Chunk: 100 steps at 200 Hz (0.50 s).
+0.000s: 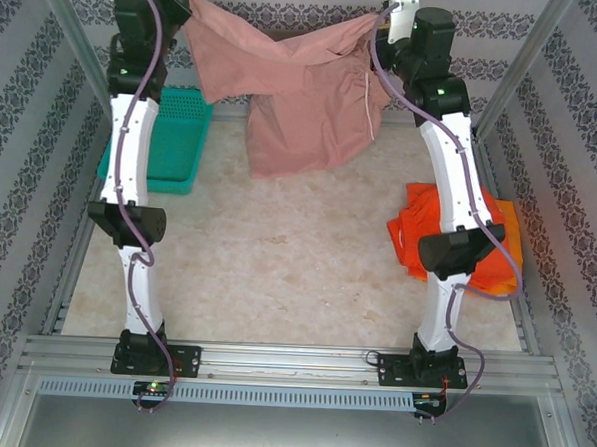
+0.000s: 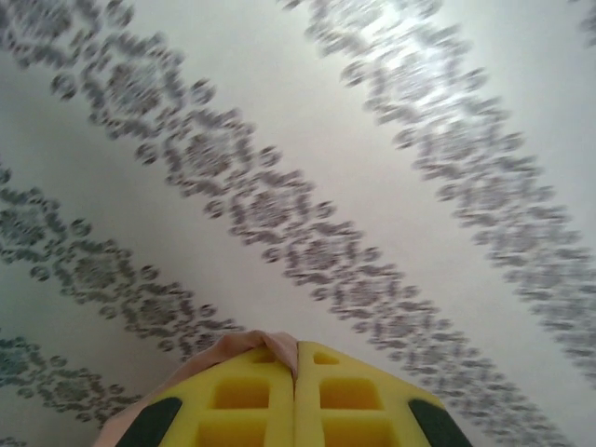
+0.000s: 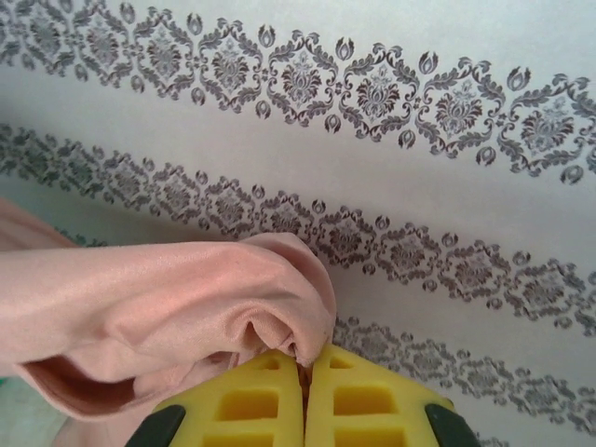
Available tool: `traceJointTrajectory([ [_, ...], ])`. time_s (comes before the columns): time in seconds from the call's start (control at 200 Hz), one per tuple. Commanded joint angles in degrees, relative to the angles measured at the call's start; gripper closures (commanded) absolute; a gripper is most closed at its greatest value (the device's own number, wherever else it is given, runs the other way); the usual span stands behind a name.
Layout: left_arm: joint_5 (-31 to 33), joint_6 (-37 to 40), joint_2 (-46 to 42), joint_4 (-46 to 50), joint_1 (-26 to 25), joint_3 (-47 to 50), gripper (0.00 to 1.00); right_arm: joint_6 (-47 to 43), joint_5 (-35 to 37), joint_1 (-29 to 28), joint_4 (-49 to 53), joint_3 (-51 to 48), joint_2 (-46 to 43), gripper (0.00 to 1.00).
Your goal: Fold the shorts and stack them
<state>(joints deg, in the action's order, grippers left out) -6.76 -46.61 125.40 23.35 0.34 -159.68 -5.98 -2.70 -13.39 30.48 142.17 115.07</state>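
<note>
The dusty pink shorts [image 1: 295,93] hang spread in the air between both raised arms at the back of the table, white drawstring [image 1: 370,102] dangling on the right side. My left gripper [image 1: 182,5] is shut on their left corner; a pink cloth edge [image 2: 250,346] is pinched between the yellow fingers [image 2: 326,400]. My right gripper [image 1: 389,26] is shut on the other corner, with bunched pink cloth [image 3: 186,298] coming out of the pinch to the left. Red-orange shorts [image 1: 418,235] lie crumpled on yellow-orange shorts [image 1: 505,249] at the table's right edge, partly behind the right arm.
A teal mesh basket [image 1: 178,137] stands at the back left, behind the left arm. Patterned walls [image 1: 583,148] close in the table [image 1: 276,272] on the left, right and back. A metal rail [image 1: 291,358] runs along the near edge.
</note>
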Motion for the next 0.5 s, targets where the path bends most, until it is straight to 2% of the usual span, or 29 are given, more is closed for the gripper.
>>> traceJointTrajectory([
  [0.0,-3.0,2.4,-7.2,0.7,0.6,-1.6,1.0,-1.3,-0.2,-2.2,-4.4,-8.4,-11.6,1.0],
  [0.255,-3.6,5.1,-16.2,4.3,0.5,-0.7,1.0,-4.6,2.7,-10.3,-4.7,-25.1,-28.7,1.0],
  [0.495,-3.0,6.8,-24.3,5.0,0.5,1.1,1.0,-2.0,5.0,-18.0,-4.4,-32.2,-41.1,1.0],
])
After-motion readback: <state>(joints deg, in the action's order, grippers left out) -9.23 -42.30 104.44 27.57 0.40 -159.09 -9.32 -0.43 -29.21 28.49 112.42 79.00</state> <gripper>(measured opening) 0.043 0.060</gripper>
